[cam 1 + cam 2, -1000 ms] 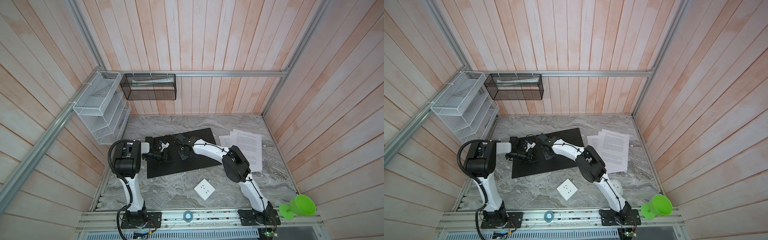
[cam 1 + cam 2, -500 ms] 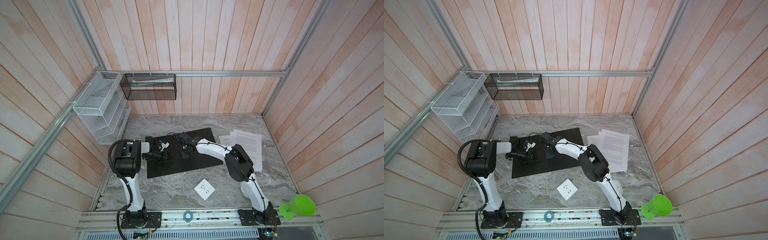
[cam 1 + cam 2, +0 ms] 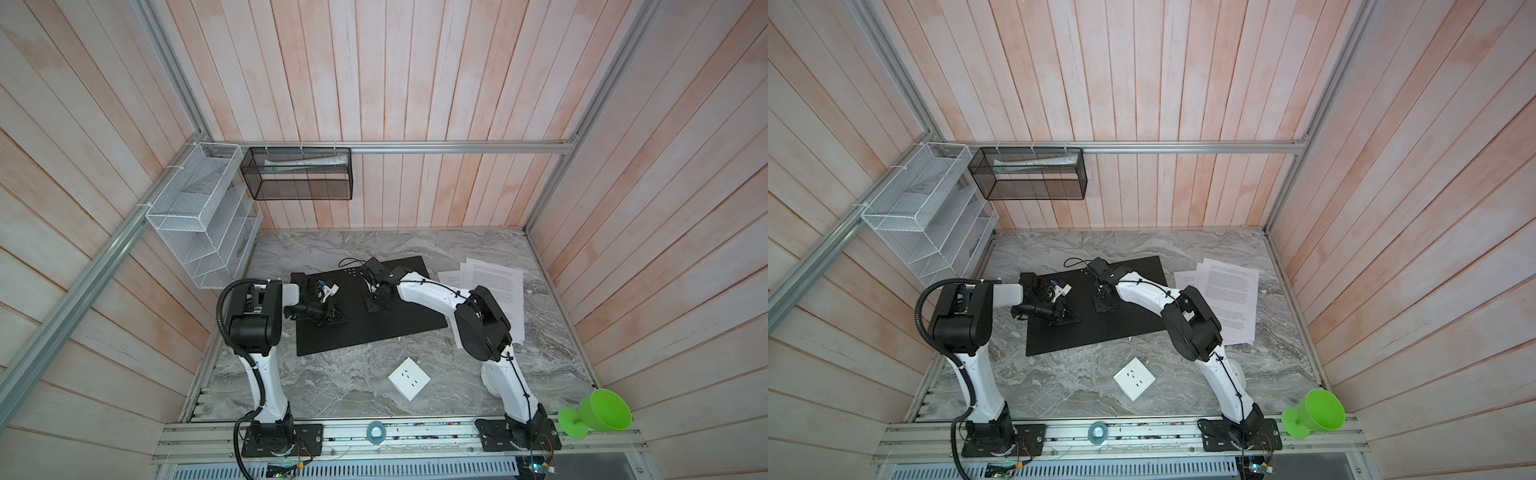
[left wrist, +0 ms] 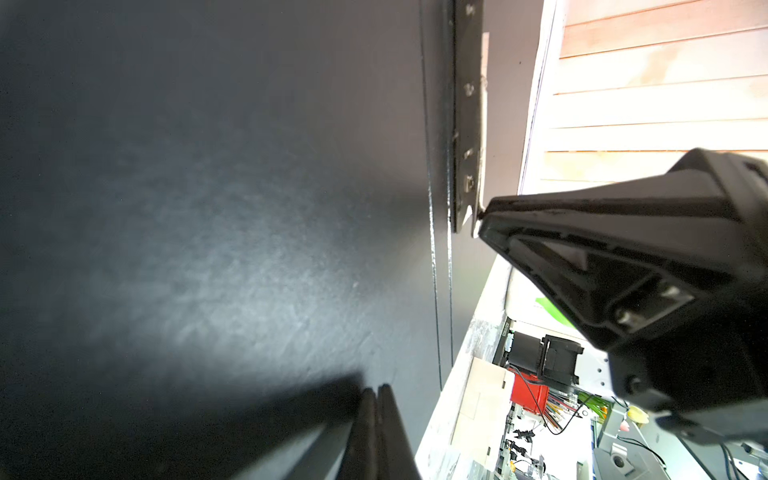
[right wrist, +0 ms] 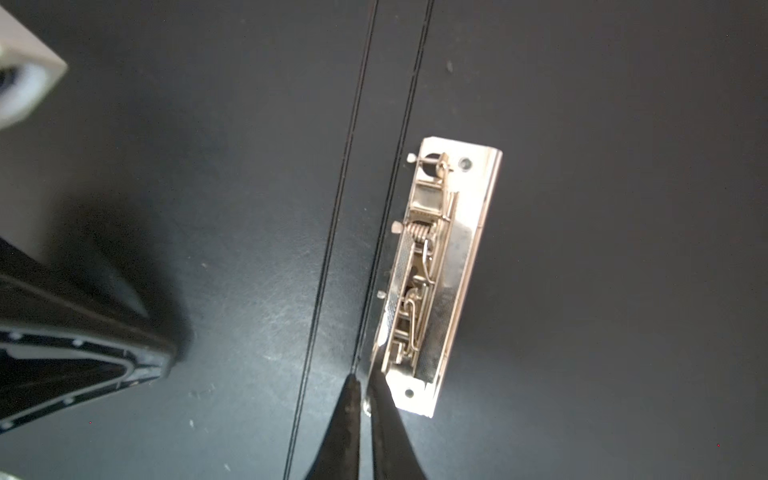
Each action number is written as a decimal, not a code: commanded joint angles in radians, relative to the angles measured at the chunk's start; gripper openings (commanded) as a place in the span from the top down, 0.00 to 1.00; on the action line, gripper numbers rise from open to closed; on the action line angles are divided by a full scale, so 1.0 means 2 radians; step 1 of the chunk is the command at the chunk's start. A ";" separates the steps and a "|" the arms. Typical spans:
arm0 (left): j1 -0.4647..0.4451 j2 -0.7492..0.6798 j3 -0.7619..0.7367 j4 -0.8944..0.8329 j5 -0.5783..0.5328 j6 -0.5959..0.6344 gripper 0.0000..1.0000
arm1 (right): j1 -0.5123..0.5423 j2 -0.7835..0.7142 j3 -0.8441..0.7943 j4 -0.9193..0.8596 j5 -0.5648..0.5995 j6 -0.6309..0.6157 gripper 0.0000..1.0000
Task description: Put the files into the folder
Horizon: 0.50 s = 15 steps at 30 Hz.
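folder (image 3: 374, 328) lies wide open on the marble table (image 3: 332, 382), black inside facing up, in both top views (image 3: 1121, 324). both arms are down on it. the left end effector (image 3: 343, 319) sits low over the left leaf, and in its wrist view the jaws are pressed together, tips (image 4: 376, 390) right on the black surface. the right end effector (image 3: 375, 306) reaches across to the spine area and it's working at the clip (image 5: 440, 270). that's the metal clip bolted just beside the two fold lines, spring and lever showing. in the right wrist view the end effector (image 5: 365, 384) is narrow, nearly closed, its tips at the clip's near end with a sliver of the metal edge caught between them. from the left wrist camera the same end effector (image 4: 482, 220) meets the end of the clip (image 4: 467, 124).

the files (image 3: 494, 278) aren't in the folder. it's a fanned stack of printed white sheets flat on the table just right of the folder, partly hidden under the right arm's elbow, seen too in a top view (image 3: 1229, 286).

near the front a white socket plate (image 3: 409, 378) lies alone, well apart from the folder. a green cup (image 3: 602, 415) is at the front right corner.
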 commanded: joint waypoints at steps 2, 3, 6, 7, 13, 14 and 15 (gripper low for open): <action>-0.001 0.015 0.005 -0.004 -0.031 0.012 1.00 | -0.008 0.015 0.025 -0.054 0.007 -0.005 0.88; -0.001 0.015 0.004 -0.004 -0.031 0.012 1.00 | -0.008 0.014 0.031 -0.056 0.005 -0.006 0.88; -0.001 0.015 0.004 -0.004 -0.031 0.012 1.00 | -0.006 0.016 0.046 -0.061 0.003 -0.010 0.87; 0.000 0.015 0.005 -0.004 -0.030 0.012 1.00 | -0.005 0.016 0.051 -0.062 0.003 -0.011 0.87; 0.000 0.015 0.004 -0.004 -0.031 0.013 1.00 | 0.002 0.029 0.077 -0.082 0.012 -0.017 0.87; 0.000 0.015 0.004 -0.004 -0.030 0.013 1.00 | 0.004 0.032 0.079 -0.087 0.016 -0.019 0.87; 0.000 0.015 0.004 -0.004 -0.031 0.013 1.00 | 0.006 0.034 0.079 -0.092 0.019 -0.020 0.88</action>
